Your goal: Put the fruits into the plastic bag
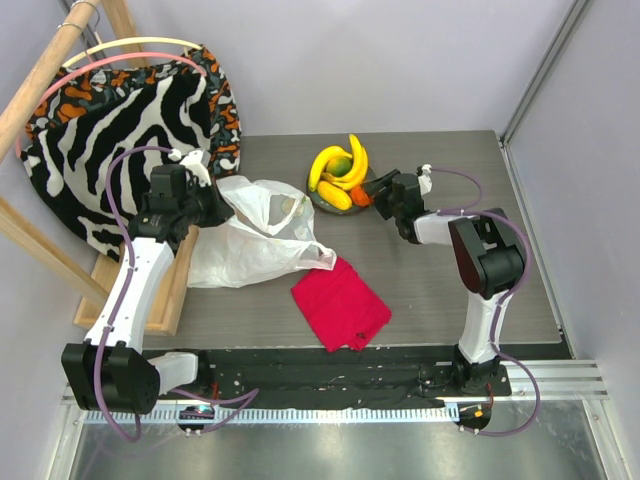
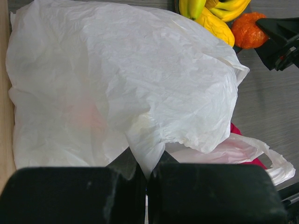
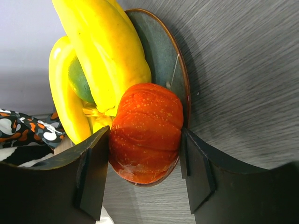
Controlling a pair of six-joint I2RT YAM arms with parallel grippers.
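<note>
The white plastic bag (image 1: 250,235) lies crumpled left of centre. My left gripper (image 1: 222,205) is shut on a fold of its edge; in the left wrist view the bag (image 2: 117,84) fills the frame and narrows into the closed gripper (image 2: 147,163). The fruits sit on a dark plate (image 1: 318,200): yellow bananas (image 1: 335,160), a green one (image 3: 79,81) and a red-orange round fruit (image 1: 360,195). My right gripper (image 1: 375,195) holds that fruit (image 3: 149,116) at the plate's rim (image 3: 161,51), a finger touching each side of it (image 3: 145,131).
A red folded cloth (image 1: 340,303) lies on the table in front of the bag. Zebra-striped fabric (image 1: 120,130) hangs on a wooden frame at the back left. Walls close the table at the back and right.
</note>
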